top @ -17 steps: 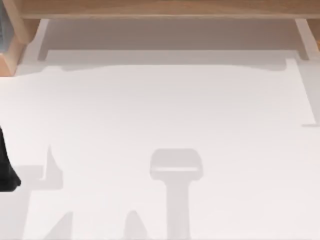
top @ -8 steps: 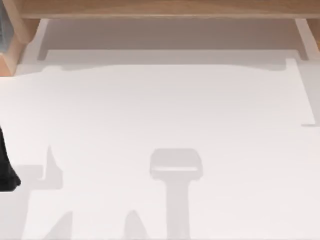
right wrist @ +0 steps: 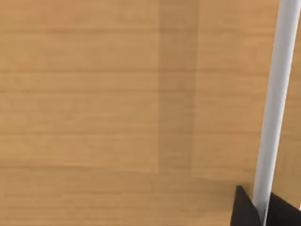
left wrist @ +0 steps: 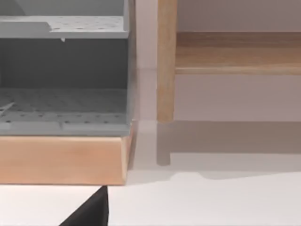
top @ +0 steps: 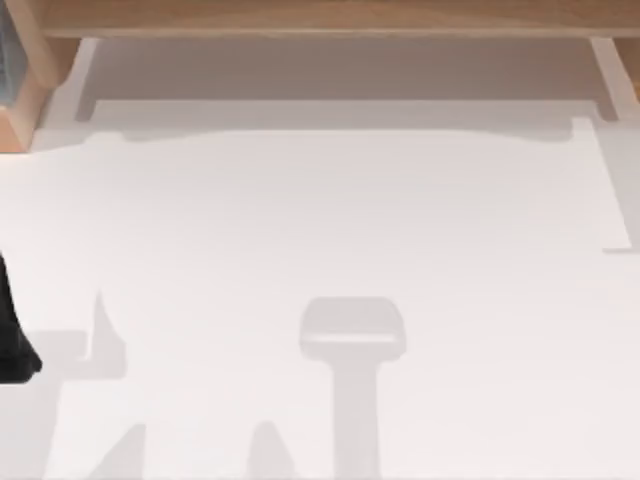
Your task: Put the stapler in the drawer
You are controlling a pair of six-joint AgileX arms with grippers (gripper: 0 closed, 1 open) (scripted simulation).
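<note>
The stapler is out of view. In the right wrist view a wooden drawer front [right wrist: 117,94] is very close, with a white bar handle [right wrist: 275,94] running across it. My right gripper [right wrist: 261,211] is shut on that handle, one black fingertip [right wrist: 242,209] pressed against each side of the bar. A black part of my left gripper [left wrist: 89,214] shows above the white table, near a wooden-based grey organiser. My left arm [top: 12,335] sits at the left edge of the top view.
A grey perforated organiser [left wrist: 63,99] on a wooden base [left wrist: 61,160] stands at the table's back left beside a wooden leg [left wrist: 165,61]. Wooden furniture [top: 320,18] spans the back edge. The white table [top: 330,220] carries only shadows.
</note>
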